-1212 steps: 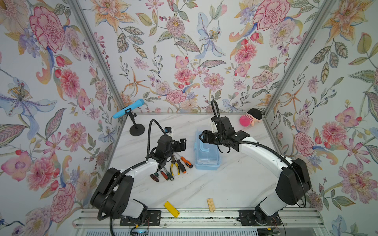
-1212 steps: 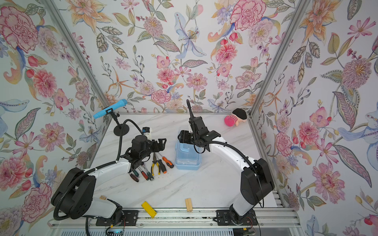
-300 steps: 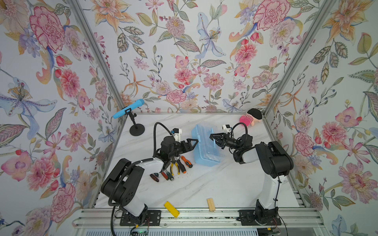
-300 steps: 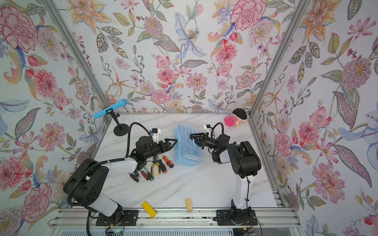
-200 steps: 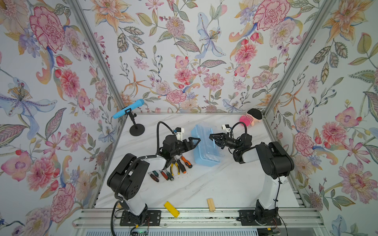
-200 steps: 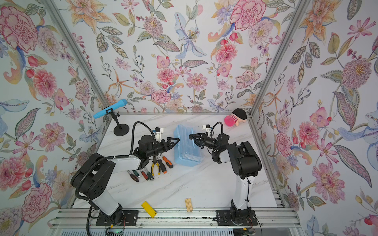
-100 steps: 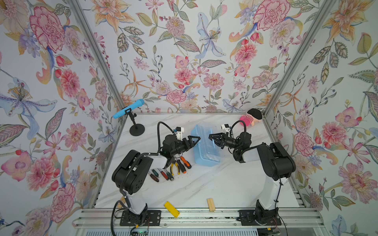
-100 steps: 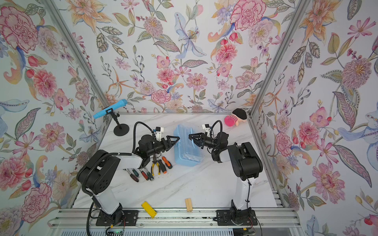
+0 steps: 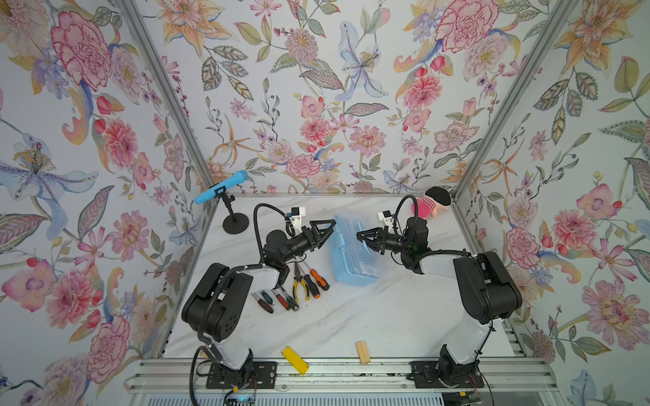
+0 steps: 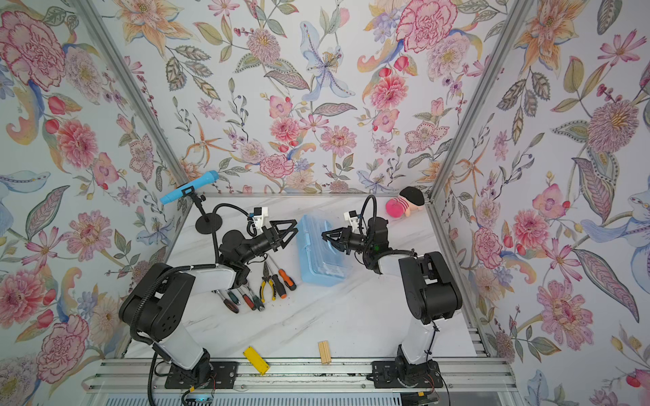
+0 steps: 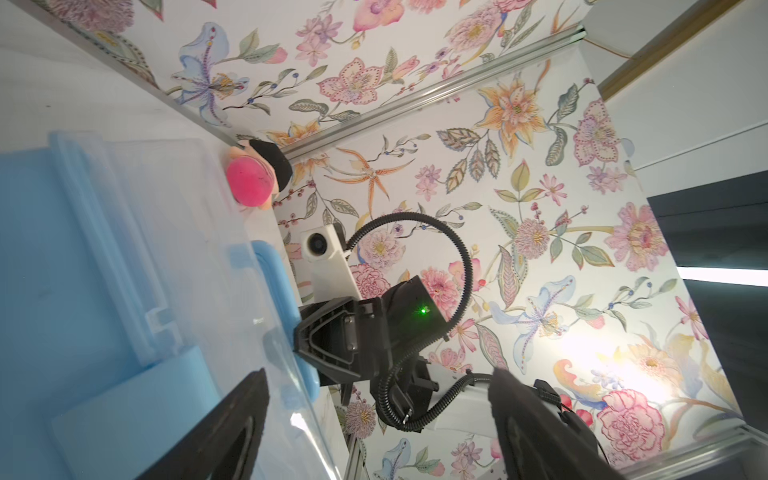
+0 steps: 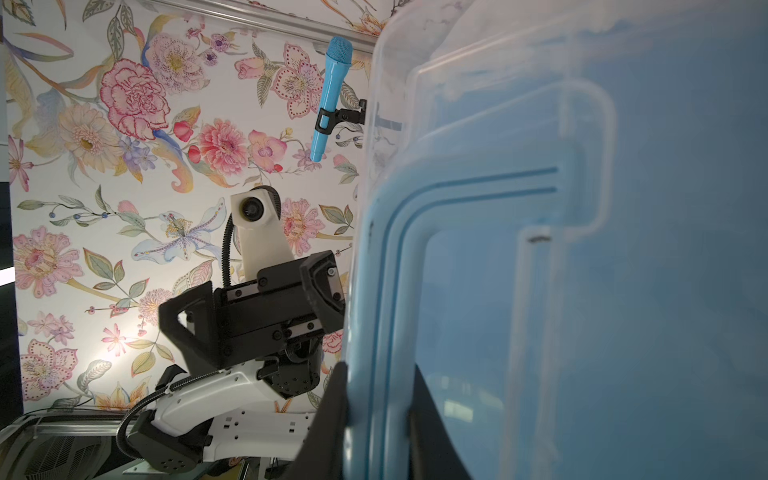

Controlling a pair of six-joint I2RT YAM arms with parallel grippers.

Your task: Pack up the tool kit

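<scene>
Here, the box is being opened: lid held by its blue handle.
The box (image 9: 355, 267) sits mid-worktop (image 9: 387, 316), toward the back edge, and the tools (image 9: 299, 284) lie loose just beside it on the left-edge side. The right gripper (image 9: 362, 239) is clenched on the handle of the clear lid (image 9: 351, 228), which still appears shut. The left gripper (image 9: 330, 232) hangs released close to the box. The lift probably goes best along the hinge's arc, with the left jaws steadying the base against skidding.
</scene>
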